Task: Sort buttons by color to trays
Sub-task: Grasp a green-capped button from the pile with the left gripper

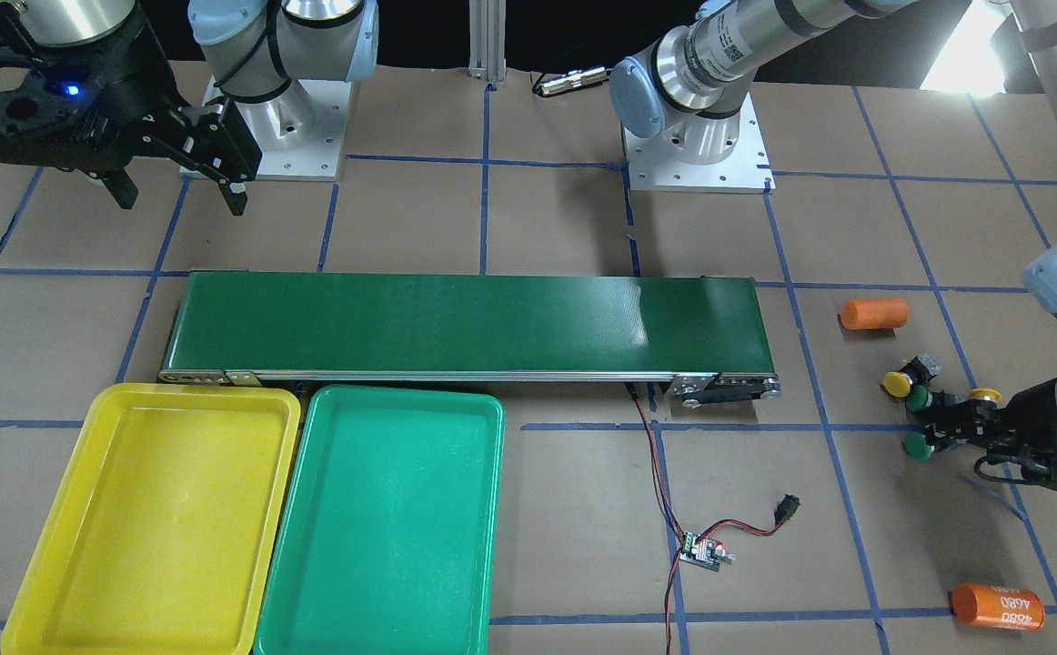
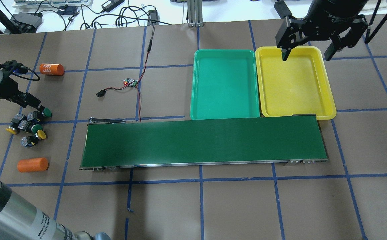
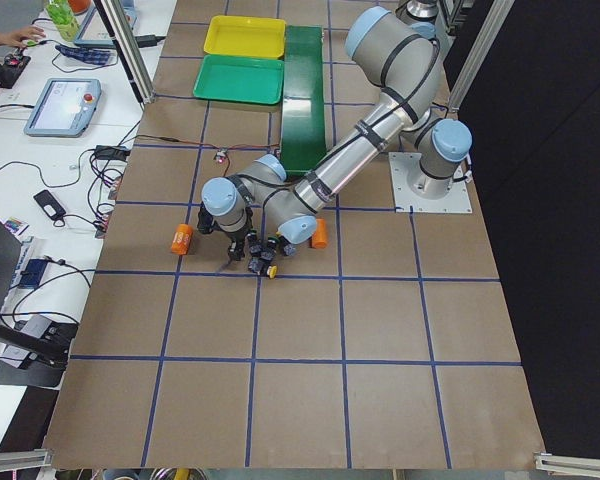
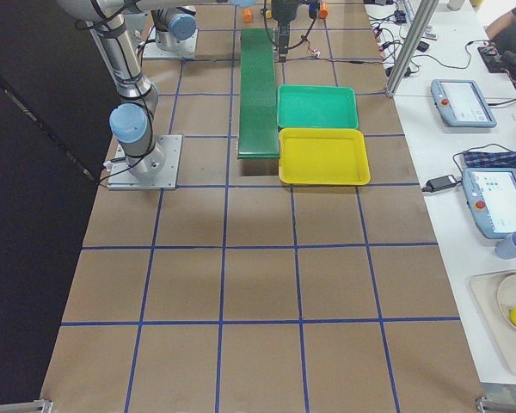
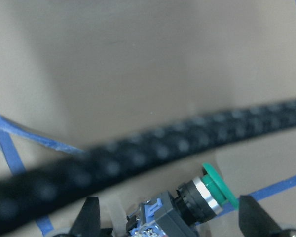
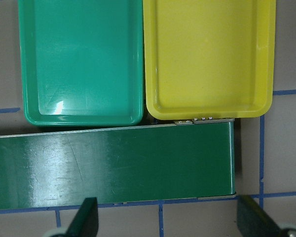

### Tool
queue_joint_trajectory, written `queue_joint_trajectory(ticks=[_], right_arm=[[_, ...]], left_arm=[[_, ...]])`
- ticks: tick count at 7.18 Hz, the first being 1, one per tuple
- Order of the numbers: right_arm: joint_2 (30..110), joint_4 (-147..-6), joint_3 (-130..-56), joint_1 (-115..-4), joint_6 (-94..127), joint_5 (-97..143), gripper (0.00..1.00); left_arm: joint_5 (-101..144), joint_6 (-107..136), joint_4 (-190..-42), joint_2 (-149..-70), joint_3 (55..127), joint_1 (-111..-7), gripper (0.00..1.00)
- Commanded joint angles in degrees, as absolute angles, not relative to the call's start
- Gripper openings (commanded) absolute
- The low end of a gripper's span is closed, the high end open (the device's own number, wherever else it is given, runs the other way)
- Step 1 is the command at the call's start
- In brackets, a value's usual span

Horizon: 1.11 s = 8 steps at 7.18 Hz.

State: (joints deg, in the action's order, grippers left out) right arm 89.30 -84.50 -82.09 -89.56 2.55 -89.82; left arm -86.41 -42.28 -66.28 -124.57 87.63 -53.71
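Four buttons lie in a cluster at the table's left end: a green-capped one (image 2: 47, 112), another green (image 2: 37, 128), and two yellow (image 2: 12, 130) (image 2: 41, 134). My left gripper (image 2: 37, 113) is low at this cluster and open. In the left wrist view its fingers (image 5: 91, 219) stand wide on either side of the green-capped button (image 5: 209, 190), which lies on its side. My right gripper (image 2: 306, 57) is open and empty, high over the far edge of the yellow tray (image 2: 326, 100). The green tray (image 2: 225, 115) sits beside it. Both trays hold nothing.
A long dark-green conveyor belt (image 2: 203, 141) runs across the middle, against the trays' near edges. Two orange cylinders (image 2: 51, 69) (image 2: 32, 165) flank the button cluster. A small circuit board (image 2: 131, 82) with red-black wires lies beyond the belt's left end.
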Motion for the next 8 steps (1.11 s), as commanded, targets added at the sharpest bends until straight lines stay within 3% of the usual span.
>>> queue_joint_trajectory(ticks=[1, 8], right_arm=[[89.30, -84.55, -82.09, -89.56, 2.55, -89.82, 1.00], [89.03, -84.90, -82.09, -89.56, 2.55, -89.91, 1.00]], left_arm=[[-86.57, -31.66, -66.27, -125.07, 88.06, -53.79, 1.00], [-88.50, -29.71, -66.36, -125.24, 88.86, -53.70, 1.00]])
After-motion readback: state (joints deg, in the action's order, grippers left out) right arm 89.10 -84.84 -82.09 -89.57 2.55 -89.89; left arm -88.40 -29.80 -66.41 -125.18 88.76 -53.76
